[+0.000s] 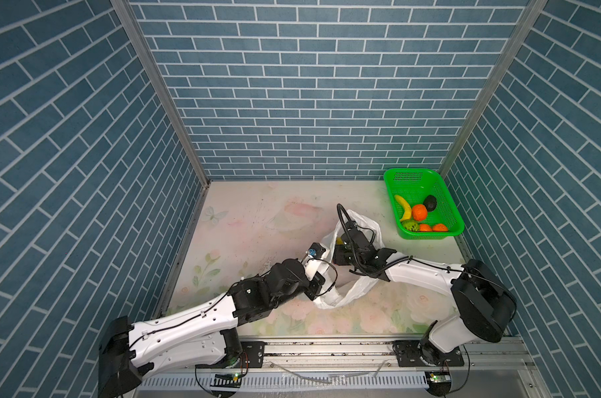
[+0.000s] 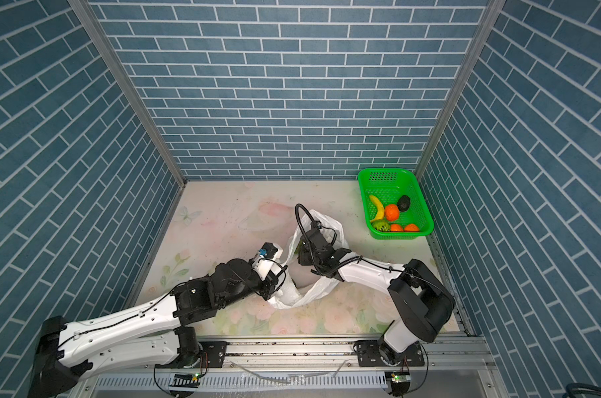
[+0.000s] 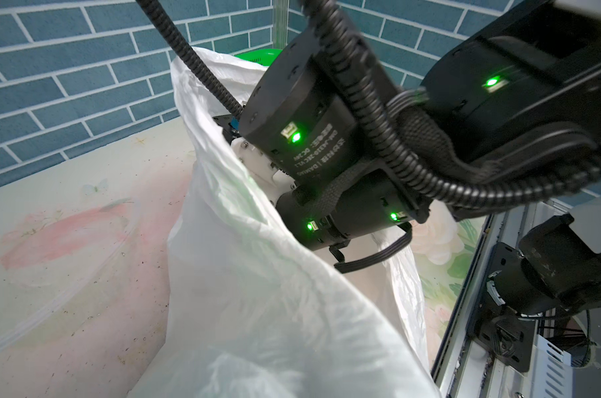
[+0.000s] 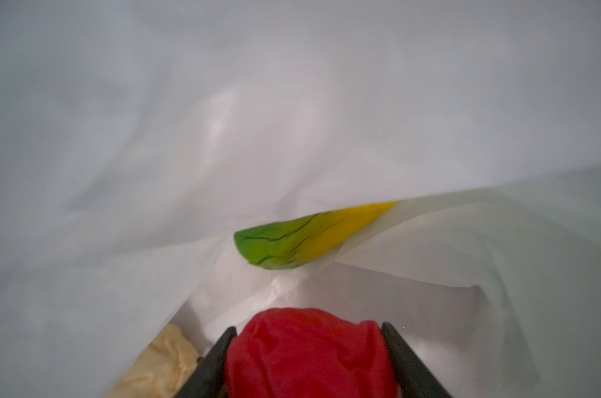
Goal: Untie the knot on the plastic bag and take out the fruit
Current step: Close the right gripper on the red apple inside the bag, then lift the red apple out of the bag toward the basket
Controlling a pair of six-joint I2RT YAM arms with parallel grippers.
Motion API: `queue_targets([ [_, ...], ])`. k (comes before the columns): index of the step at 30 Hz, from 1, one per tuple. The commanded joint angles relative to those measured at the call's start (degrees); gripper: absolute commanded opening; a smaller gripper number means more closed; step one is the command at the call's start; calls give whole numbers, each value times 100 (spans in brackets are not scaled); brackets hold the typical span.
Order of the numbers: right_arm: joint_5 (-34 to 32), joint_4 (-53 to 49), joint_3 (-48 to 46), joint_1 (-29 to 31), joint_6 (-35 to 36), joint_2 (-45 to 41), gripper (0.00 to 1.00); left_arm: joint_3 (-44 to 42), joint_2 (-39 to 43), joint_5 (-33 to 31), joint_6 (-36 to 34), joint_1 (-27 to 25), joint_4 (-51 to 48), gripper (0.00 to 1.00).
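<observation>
The plastic bag (image 1: 343, 299) stands open-mouthed near the middle of the table (image 1: 257, 224), with the green basket (image 1: 409, 171) at about two o'clock from it. The left gripper (image 1: 313, 293), at the bag's eight o'clock, is closed, seemingly on the bag's rim, though its tips are hidden. The right gripper (image 4: 308, 329) reaches in from four o'clock, jaws clamped on the red fruit (image 4: 306, 361). A yellow-green mango (image 4: 292, 244) lies beyond, under a fold.
</observation>
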State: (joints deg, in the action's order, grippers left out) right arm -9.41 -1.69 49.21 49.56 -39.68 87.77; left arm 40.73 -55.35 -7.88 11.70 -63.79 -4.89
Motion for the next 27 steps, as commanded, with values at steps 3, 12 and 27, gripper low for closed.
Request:
queue_targets([
  [3,108,-401,-21,256,-136,-339,52,-195,-48,-102,-35,-46,172,0],
  [12,-268,-1148,-43,484,-120,-1173,52,-208,-33,-155,-37,-41,111,0],
  [27,-199,-2705,697,336,-7,-2551,55,-184,-121,-126,-36,-45,137,0],
])
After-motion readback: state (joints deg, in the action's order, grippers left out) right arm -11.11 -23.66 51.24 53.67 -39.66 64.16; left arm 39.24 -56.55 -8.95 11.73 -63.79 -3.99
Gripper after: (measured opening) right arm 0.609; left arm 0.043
